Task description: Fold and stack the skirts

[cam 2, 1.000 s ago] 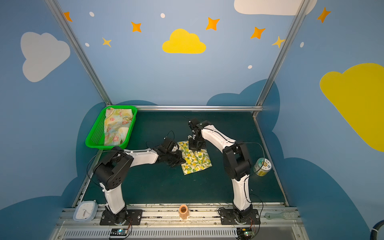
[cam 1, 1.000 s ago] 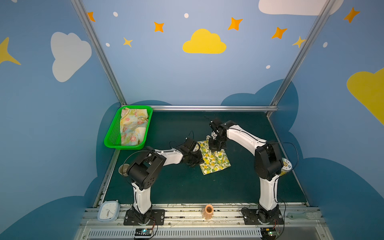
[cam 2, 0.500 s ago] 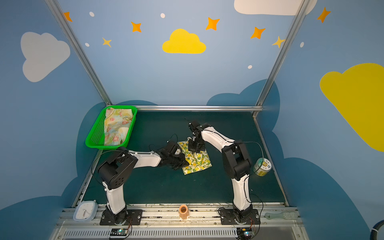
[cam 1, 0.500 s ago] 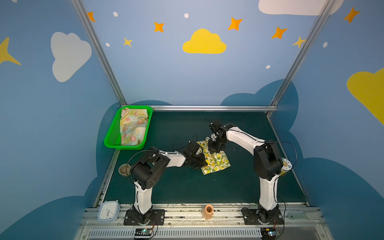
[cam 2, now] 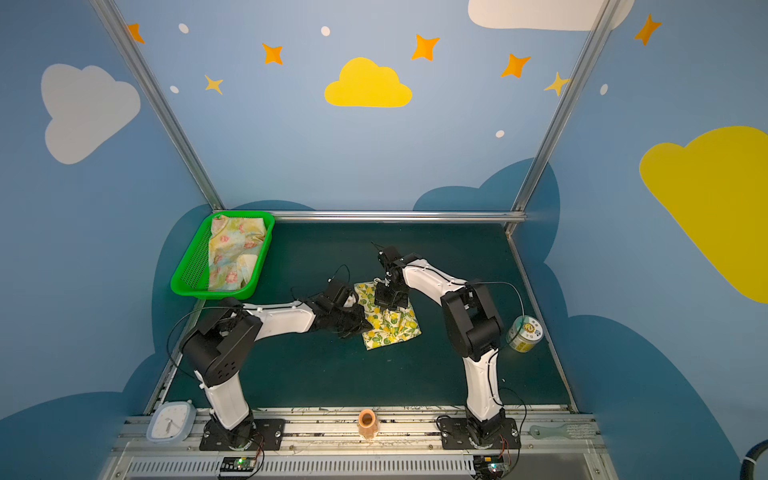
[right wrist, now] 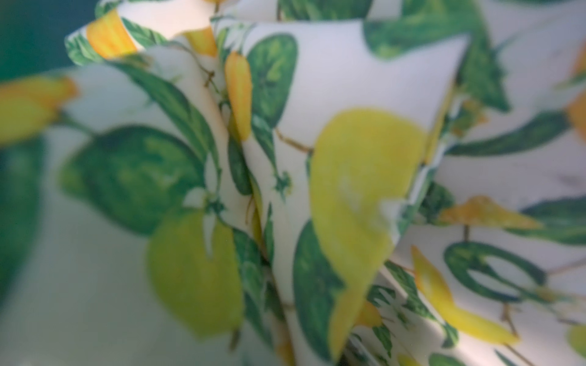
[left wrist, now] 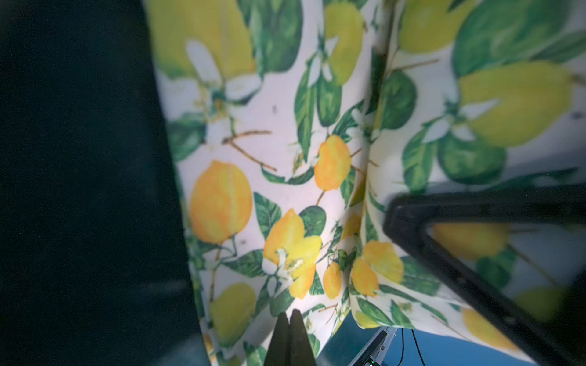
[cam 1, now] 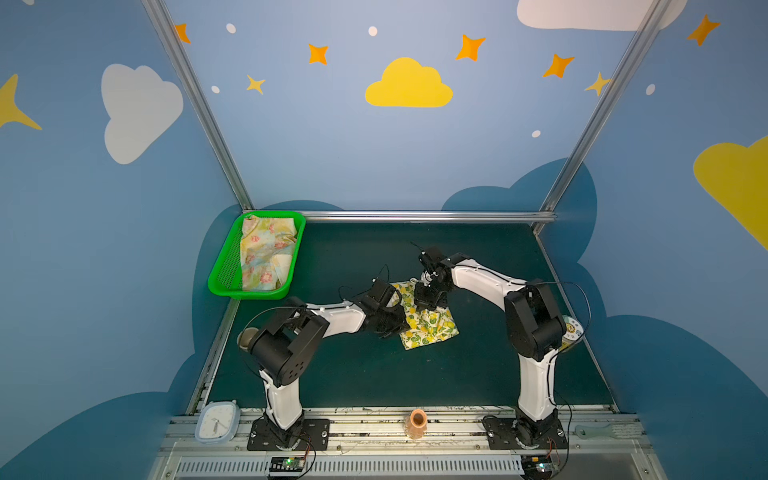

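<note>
The lemon skirt (cam 1: 430,328) lies on the dark green tabletop (cam 1: 478,374), a little right of the centre in both top views. It is folded to a small, nearly square packet, and its side toward the back wall looks bunched up.

The left gripper (cam 1: 398,327) comes in low from the left of the frame and meets the left edge of this skirt. In the left wrist view its two fingertips (left wrist: 290,317) are pressed together, so this gripper is closed. They stand in front of the lemon cloth (left wrist: 269,190), but I cannot tell if some cloth is pinched between them.

The right gripper (cam 1: 429,306) points down onto the far part of the same skirt. The right wrist view is filled with blurred folds of lemon cloth (right wrist: 348,190) very close to the camera, and no fingers show there. This gripper is closed too. Whether it holds the cloth I cannot tell.

The flower skirt (cam 1: 266,257) lies loosely crumpled in the green basket (cam 1: 220,276), at the back left corner of the tabletop, well apart from both grippers.

At the lower edge of the frame, a small clock (cam 1: 217,424) and an orange vase (cam 1: 417,423) are on the metal rail.
</note>
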`<state>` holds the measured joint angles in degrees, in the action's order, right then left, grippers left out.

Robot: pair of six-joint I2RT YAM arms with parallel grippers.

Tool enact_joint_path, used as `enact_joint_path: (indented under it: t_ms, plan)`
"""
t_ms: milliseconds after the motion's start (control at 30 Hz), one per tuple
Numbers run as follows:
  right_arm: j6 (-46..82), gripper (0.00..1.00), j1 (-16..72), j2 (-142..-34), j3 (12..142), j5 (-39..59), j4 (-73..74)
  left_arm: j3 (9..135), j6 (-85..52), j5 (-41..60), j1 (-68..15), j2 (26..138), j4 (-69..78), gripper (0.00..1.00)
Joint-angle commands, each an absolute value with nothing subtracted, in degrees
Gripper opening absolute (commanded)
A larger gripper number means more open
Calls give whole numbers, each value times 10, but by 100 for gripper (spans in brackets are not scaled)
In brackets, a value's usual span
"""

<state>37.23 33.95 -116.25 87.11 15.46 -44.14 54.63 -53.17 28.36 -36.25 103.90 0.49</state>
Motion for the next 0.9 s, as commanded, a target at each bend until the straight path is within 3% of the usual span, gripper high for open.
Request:
enact_joint_path:
  t_ms: [0,867]
  plan:
    - [386,0,341,-1166,865,165,-424,547,-506,270,-354,1023,-34,4]
    - [405,0,339,-1155,873,194,-410,509,-553,274,-404,1111,50,4]
